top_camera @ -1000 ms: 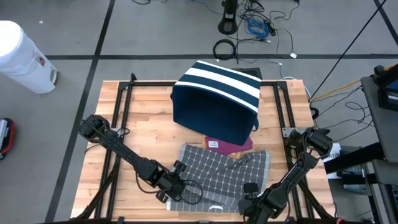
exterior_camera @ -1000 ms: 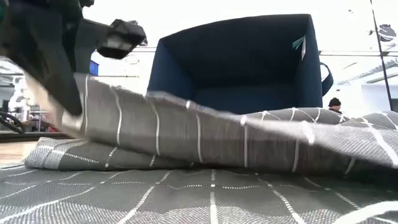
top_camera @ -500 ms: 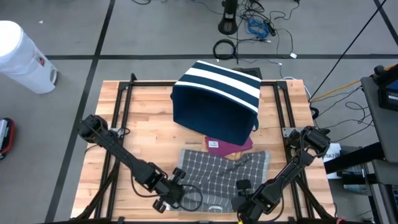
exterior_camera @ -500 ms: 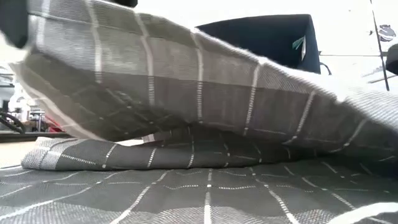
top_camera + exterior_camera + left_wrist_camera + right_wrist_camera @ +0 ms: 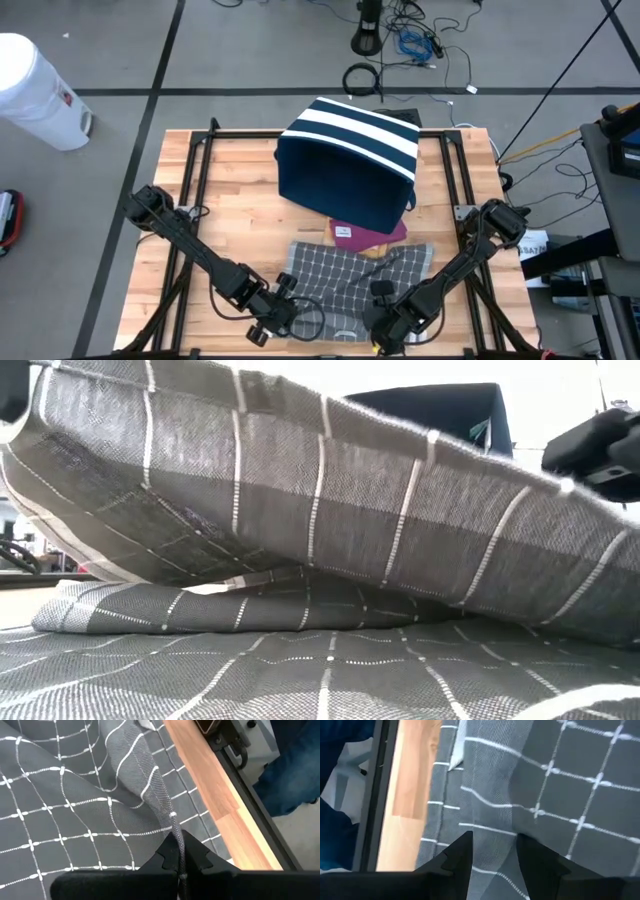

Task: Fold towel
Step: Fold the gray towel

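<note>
1. Left tool (image 5: pixel 268 322), bottom centre-left of high view: jaws fully closed, pinching an edge of the grey checked towel (image 5: pixel 360 275). In the left wrist view the cloth ridge (image 5: pixel 165 805) runs right into the closed fingers (image 5: pixel 197 857).
2. Right tool (image 5: pixel 385 325), bottom centre of high view: jaws partly apart with the towel beneath them. Right wrist view shows cloth (image 5: pixel 492 825) running beneath the two fingers (image 5: pixel 457 855), so it has no hold of the towel.
3. Towel sits in the lower middle of the high view on the wooden surface (image 5: pixel 230 200). Near edge is lifted by the left tool; the rest lies flat.
4. Low view: raised towel layer (image 5: pixel 330 500) fills the upper frame, arching over the flat layer (image 5: pixel 300 670) below.
5. Maroon item (image 5: pixel 365 235) with a white label, just above the towel in the high view, partly under the bin.
6. Navy bin with white stripes (image 5: pixel 350 160), upper centre of the surface.
7. White container (image 5: pixel 35 90) on the floor, upper left.
</note>
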